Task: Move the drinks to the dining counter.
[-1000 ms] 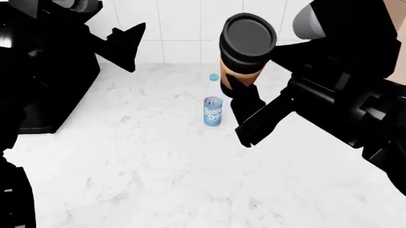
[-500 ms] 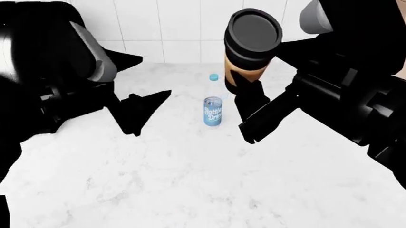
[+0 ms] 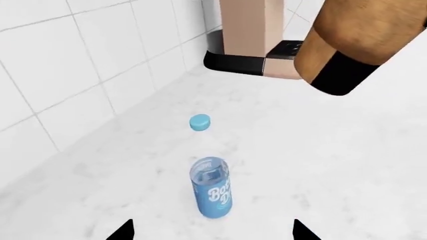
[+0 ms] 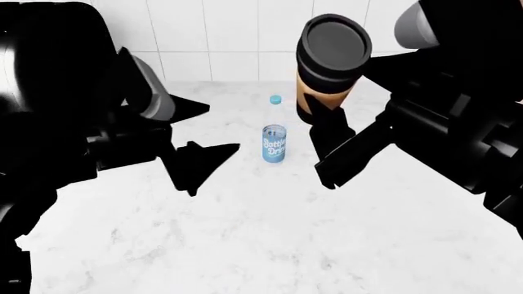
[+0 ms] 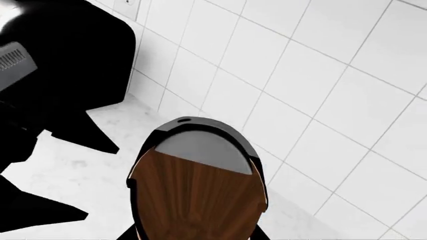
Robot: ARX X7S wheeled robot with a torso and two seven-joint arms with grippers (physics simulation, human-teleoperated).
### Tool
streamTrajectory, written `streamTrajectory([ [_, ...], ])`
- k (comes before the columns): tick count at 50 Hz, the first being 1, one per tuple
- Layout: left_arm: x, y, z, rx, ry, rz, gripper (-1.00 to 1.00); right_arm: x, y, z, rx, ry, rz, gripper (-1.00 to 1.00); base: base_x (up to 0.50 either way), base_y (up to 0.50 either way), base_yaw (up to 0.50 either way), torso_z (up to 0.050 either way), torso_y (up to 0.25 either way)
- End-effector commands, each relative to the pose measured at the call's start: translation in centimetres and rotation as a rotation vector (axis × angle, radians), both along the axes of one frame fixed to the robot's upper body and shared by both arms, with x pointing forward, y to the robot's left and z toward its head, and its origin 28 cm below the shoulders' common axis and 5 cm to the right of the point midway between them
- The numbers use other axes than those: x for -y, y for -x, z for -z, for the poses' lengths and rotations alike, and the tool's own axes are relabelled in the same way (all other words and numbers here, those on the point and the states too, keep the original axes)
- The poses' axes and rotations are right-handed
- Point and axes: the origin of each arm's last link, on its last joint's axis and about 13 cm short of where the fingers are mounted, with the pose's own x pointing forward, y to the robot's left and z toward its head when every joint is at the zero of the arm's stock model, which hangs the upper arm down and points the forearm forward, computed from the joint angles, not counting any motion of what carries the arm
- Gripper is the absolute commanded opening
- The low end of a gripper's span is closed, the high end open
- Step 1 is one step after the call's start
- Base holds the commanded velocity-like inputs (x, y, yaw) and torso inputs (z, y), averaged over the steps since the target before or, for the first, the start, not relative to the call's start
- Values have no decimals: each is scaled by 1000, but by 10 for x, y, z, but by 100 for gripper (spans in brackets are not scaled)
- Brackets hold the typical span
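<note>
While the right gripper (image 4: 327, 131) holds the coffee cup (image 4: 329, 64) clamped and lifted clear of the marble worktop (image 4: 270, 233), the left gripper (image 4: 200, 138) has swung in from the side over the last second and now sits low, near the water bottle (image 4: 275, 142), fingers spread wide and pointing at it. Bottle has not shifted: upright on the marble, just in front of the white wall tiles (image 4: 233, 37), cap light blue. Left wrist view confirms the line-up; bottle (image 3: 211, 186) is centred between the two dark fingertips (image 3: 122, 231), not yet touched, with the cup's brown base (image 3: 357, 42) hanging above and to one side. Right wrist view shows the cup's black lid and brown wall (image 5: 198, 192) filling the gap between the jaws. Judgement: cup is secured, bottle grasp is the step in hand, and neither drink is at the dining counter, which no view shows. Label on bottle reads roughly "Bottled Drink" in white script on blue; last letters turn out of sight. No writing visible on the cup.
</note>
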Motion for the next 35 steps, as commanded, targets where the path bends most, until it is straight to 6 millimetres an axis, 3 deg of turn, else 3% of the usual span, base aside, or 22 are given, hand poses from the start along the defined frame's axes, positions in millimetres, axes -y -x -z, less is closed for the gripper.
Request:
streamTrajectory([
  [1,4,-6,5,-51,31,14,100,1,0,0,15,8,10,-100,0,0,0,0,0],
  [20,7,-21,18,-53,48,-15,100,1,0,3,8,4,8,-100,0,0,0,0,1],
  [35,27,-38,15,-67,19,41,100,3,0,4,1,9,6,-100,0,0,0,0,0],
])
